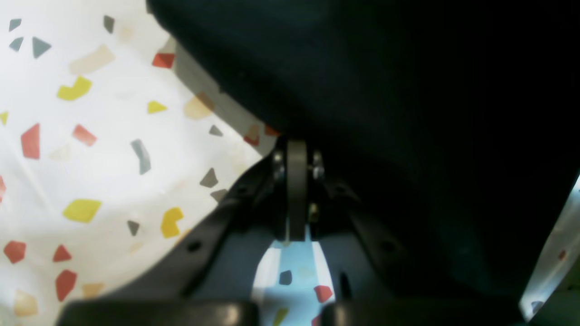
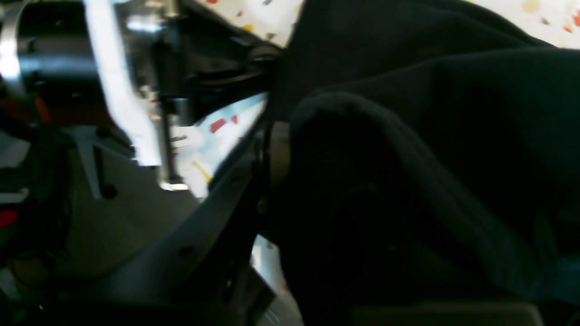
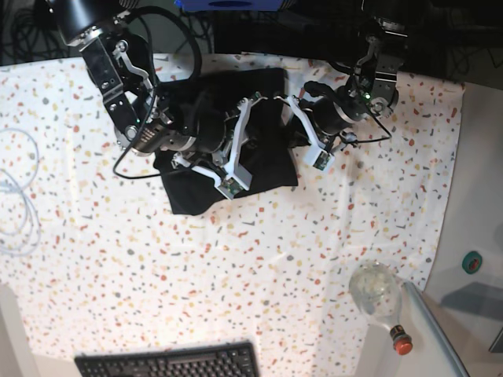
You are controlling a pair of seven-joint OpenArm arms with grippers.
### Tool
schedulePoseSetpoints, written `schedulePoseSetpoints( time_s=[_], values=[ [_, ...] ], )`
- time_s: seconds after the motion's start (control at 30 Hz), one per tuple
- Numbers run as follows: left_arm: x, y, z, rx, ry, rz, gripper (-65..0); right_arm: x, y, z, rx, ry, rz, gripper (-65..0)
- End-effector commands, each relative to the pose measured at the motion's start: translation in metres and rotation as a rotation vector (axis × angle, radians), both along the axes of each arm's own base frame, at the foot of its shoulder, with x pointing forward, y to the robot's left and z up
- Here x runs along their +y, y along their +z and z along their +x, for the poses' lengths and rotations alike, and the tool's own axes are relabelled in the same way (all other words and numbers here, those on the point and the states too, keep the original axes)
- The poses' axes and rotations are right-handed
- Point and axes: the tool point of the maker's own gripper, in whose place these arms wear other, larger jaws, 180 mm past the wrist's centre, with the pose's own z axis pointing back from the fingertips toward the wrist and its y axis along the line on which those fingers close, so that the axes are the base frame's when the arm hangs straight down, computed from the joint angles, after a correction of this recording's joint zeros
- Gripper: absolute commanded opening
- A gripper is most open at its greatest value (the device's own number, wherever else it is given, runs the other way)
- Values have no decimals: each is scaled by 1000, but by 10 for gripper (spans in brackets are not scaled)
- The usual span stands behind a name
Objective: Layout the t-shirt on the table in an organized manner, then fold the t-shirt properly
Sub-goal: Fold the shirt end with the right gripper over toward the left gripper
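1. Speckled table [image 3: 236, 283] carrying the t-shirt [image 3: 267, 161], far centre, bunched.
2. Left gripper [image 1: 297, 149] pinched on its right edge.
3. Right gripper [image 2: 272, 149] clamped on the right-centre part; both arms equally near.

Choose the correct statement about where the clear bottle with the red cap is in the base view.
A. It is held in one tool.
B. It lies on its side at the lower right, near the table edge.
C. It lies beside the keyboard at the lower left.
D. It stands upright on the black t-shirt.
B: the clear bottle lies tipped over at the lower right of the table, far from the black t-shirt.
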Motion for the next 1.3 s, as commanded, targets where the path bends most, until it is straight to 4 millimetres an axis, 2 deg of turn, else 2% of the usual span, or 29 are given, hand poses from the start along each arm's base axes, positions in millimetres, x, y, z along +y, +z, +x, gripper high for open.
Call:
schedulePoseSetpoints(
  time_s=[0.0, 0.27, 0.57, 0.63, 0.73, 0.8, 0.83, 0.93, 1.03, 1.17, 1.27],
  values=[
    [-2, 9, 8, -34, -1, -19, -650, 11, 15, 7, -35, -6, 49, -650],
    [-2, 8, 8, -33, -1, -21, -650, 22, 15, 13, -26, -18, 42, -650],
    [1, 9, 3, -32, 2, -16, -650, 32, -2, 8, 40, -28, 40, -650],
    [22, 13, 5, -47, 42, 7, -650, 32, -2, 8, 40, -28, 40, -650],
    [69, 24, 4, -78, 149, 50, -650, 32, -2, 6, 40, -29, 44, -431],
    [102, 30, -1, -90, 220, 90, -650, 35, 0, 7, 26, -29, 56, -342],
    [119, 34, -4, -96, 254, 111, -650, 36, 1, 8, 21, -30, 61, -318],
    [165, 42, -18, -102, 346, 174, -650, 37, 2, 7, 18, -28, 64, -309],
    [209, 49, -34, -99, 443, 231, -650, 49, 2, -4, 18, 22, 64, -309],
    [247, 60, -45, -112, 540, 274, -650, 57, 1, -12, 22, 55, 62, -309],
    [266, 57, -57, -47, 586, 310, -650, 63, 0, -19, 36, 47, 48, -309]
  ],
)
